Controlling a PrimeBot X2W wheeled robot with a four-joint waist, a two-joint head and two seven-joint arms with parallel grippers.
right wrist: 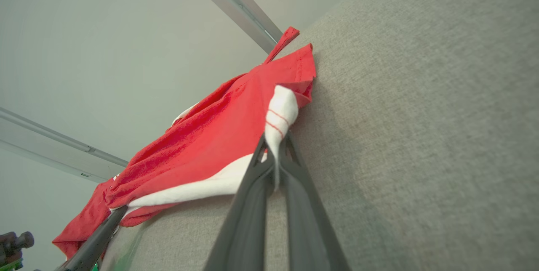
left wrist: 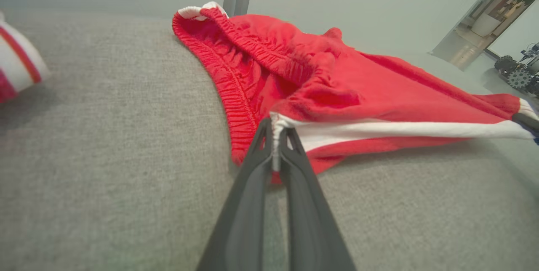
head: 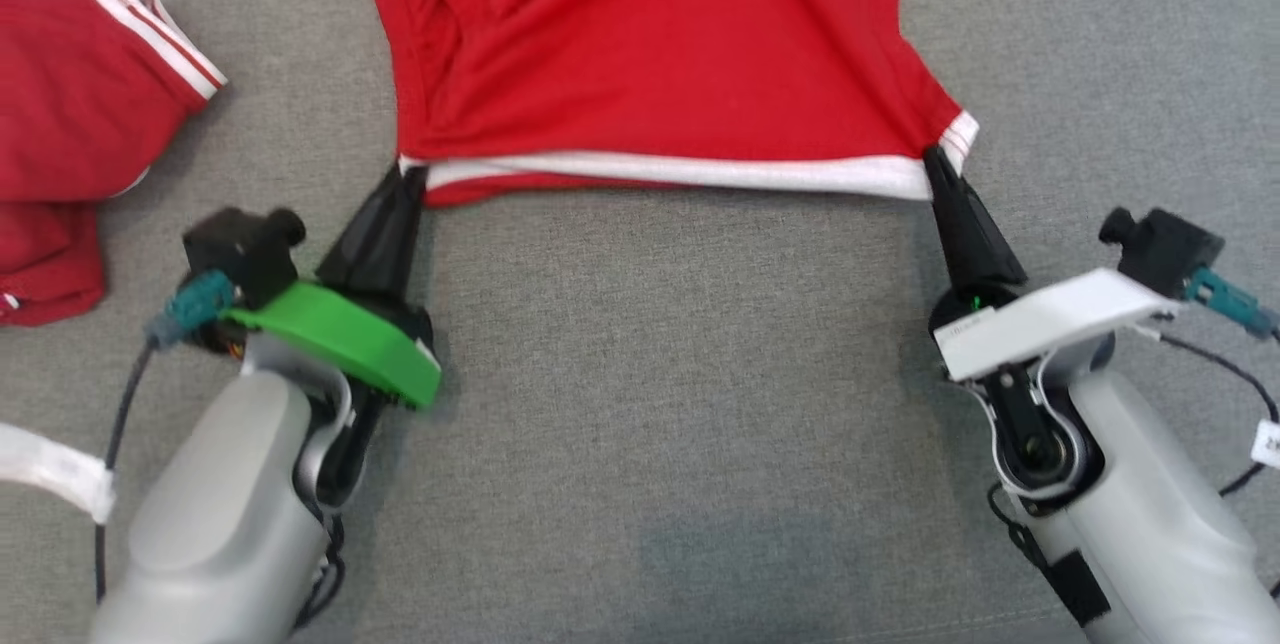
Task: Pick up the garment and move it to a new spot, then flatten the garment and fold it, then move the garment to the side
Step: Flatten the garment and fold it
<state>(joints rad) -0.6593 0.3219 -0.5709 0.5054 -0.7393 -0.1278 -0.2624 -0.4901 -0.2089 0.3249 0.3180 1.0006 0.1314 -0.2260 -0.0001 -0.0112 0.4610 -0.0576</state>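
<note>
A red garment (head: 650,54) with a white hem band lies spread on the grey cushion (head: 680,404), reaching past the top edge of the head view. My left gripper (head: 410,172) is shut on the hem's left corner, and its fingers pinch the white edge (left wrist: 276,130) in the left wrist view. My right gripper (head: 935,156) is shut on the hem's right corner, clamping a white fold (right wrist: 280,113). The hem (head: 680,169) is stretched taut between the two grippers. The elastic waistband (left wrist: 236,77) curls up at the garment's left side.
Another red garment with white stripes (head: 70,124) lies at the cushion's left edge, also seen as a striped cuff (left wrist: 17,67). Bare grey cushion stretches below the hem between both arms. Cables hang from each wrist.
</note>
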